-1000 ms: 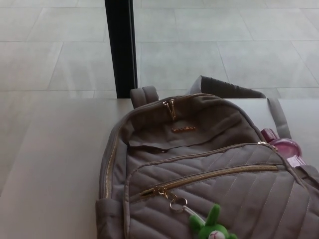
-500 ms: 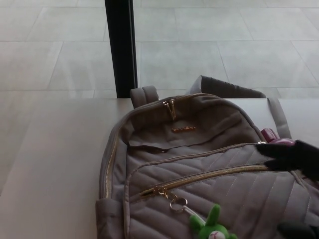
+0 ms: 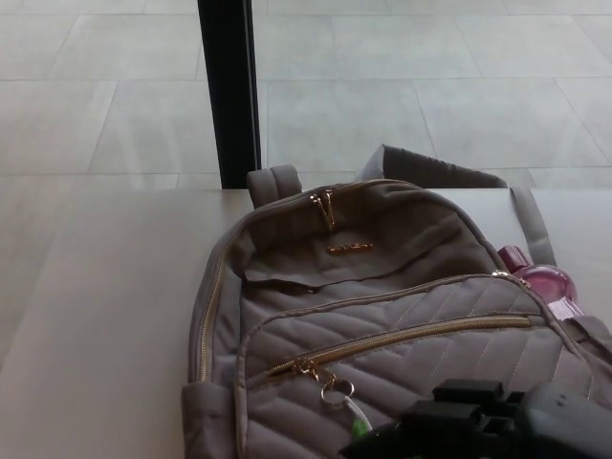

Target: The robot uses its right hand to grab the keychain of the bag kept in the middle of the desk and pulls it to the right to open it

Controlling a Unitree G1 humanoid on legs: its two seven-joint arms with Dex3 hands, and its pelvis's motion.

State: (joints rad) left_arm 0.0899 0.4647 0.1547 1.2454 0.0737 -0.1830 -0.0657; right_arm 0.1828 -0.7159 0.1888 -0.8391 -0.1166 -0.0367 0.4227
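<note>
A grey quilted backpack [image 3: 382, 287] lies flat on the desk [image 3: 105, 316], its top handle pointing away from me. Its front pocket has a gold zipper [image 3: 411, 337] running slantwise, with the puller and a metal ring [image 3: 335, 390] at the lower left end. The green plush keychain [image 3: 359, 428] hangs below that ring; only a sliver of green and its white cord show. My right hand [image 3: 478, 421] comes in at the bottom right, low over the pocket, covering most of the keychain. Whether its fingers hold anything cannot be seen. The left hand does not show.
A pink bottle [image 3: 545, 284] sits in the backpack's right side pocket. A shoulder strap [image 3: 531, 225] trails off to the right rear. A black post [image 3: 228, 91] stands behind the desk, over a tiled floor.
My right hand has dropped from the right edge by the bottle to the bottom of the picture and moved left over the green keychain, hiding most of it. The view shifted slightly.
</note>
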